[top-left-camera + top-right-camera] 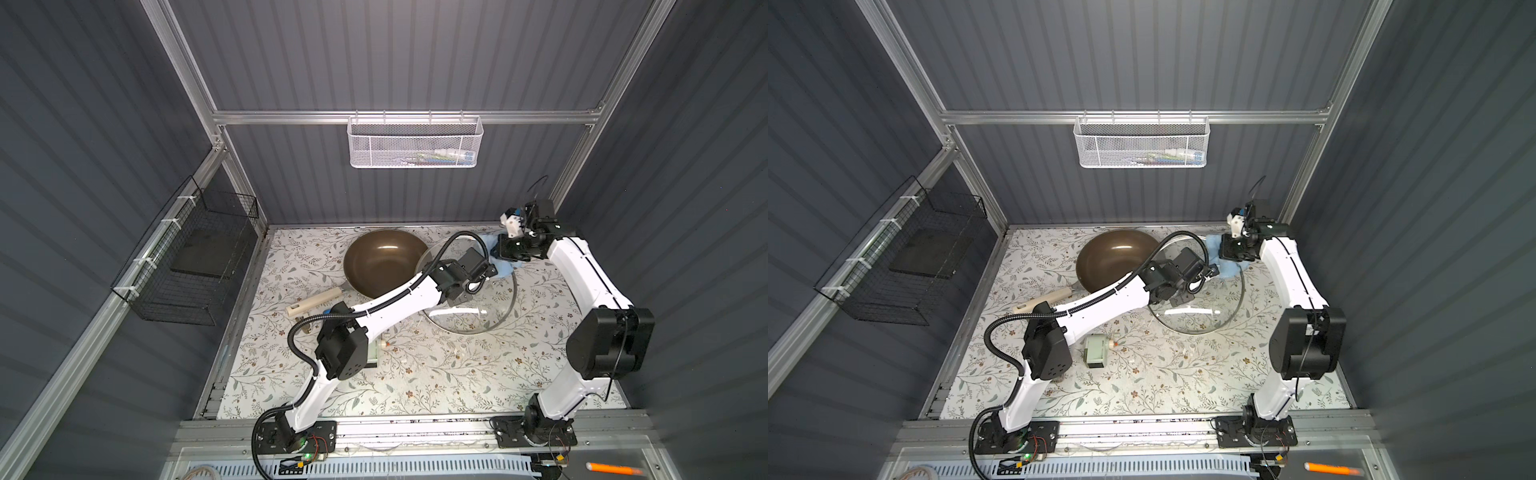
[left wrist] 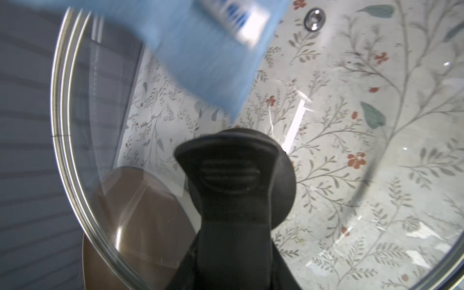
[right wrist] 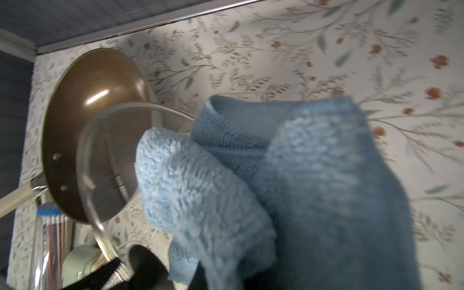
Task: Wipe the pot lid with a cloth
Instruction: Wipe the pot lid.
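1. The left gripper (image 1: 473,286) is clamped on the black handle (image 2: 283,175) of the pot lid (image 1: 490,309), which is held tilted beside the brown pan (image 1: 382,257), handle side up.
2. The right gripper (image 1: 509,249), closed, pinches the cloth (image 1: 505,268), which hangs onto the lid's far rim.

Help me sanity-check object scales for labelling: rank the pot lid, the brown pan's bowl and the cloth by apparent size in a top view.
1. pot lid: widest, though partly covered.
2. brown pan, bowl only: slightly smaller, but close enough to be unsure.
3. cloth: clearly smallest, only partly visible.
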{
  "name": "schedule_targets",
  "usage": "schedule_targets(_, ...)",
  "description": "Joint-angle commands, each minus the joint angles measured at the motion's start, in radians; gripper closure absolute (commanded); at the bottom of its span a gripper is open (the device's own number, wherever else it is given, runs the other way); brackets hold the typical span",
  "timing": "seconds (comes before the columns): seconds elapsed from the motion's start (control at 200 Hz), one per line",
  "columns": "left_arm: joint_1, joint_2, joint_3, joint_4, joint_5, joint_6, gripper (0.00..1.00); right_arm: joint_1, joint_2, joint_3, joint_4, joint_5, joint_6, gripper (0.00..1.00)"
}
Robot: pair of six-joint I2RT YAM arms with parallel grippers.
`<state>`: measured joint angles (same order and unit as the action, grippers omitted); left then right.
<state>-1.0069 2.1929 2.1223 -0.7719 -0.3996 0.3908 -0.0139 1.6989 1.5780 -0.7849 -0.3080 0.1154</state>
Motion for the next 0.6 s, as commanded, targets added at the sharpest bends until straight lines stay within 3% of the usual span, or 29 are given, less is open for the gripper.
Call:
schedule_targets(0.0,0.023,-0.028,0.129,0.158,-0.122,-0.101,1.00,0.011,-0.034,-0.081,0.024,0.050,0.062,1.00)
schedule_targets(0.28,0.039,0.001,0.215,0.284,-0.178,-0.210,1.00,0.044,-0.185,-0.378,0.307,-0.083,0.349,1.00)
schedule_targets(0.595,0.044,-0.003,0.261,0.358,-0.245,-0.350,1.00,0.268,-0.194,-0.490,0.679,-0.095,0.619,1.00)
